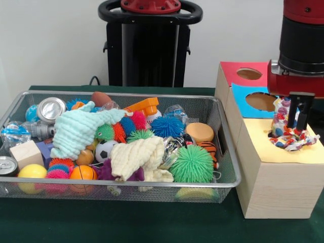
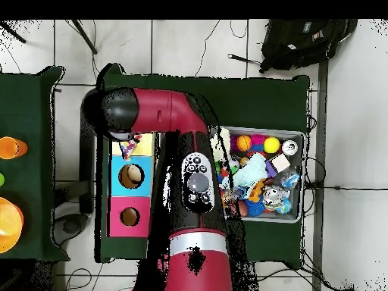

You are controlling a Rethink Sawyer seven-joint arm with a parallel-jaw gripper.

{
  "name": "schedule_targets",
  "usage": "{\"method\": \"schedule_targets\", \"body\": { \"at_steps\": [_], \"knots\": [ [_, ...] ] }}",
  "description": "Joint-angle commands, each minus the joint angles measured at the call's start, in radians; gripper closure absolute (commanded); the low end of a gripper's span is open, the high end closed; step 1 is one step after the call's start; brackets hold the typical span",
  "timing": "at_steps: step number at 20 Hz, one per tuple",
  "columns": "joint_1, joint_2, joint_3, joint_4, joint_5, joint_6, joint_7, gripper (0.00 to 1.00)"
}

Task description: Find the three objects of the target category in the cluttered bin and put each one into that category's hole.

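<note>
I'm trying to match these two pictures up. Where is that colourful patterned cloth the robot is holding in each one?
Front view: the patterned cloth is at the right, over the box's yellow section, under the gripper.
Overhead view: it is left of centre, beside the arm.
Shared landmark: the blue section next to yellow.
</note>
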Motion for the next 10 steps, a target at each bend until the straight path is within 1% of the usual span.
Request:
{"method": "schedule_targets", "body": {
  "at_steps": [1,8,10],
  "knots": [
    [-0.022,-0.043,0.019,0.052,0.015,0.153,0.096,1.00],
    [0.002,-0.125,-0.006,0.116,0.023,0.187,0.141,1.00],
    [0.007,-0.138,-0.011,0.125,0.024,0.193,0.152,1.00]
  ]
}}
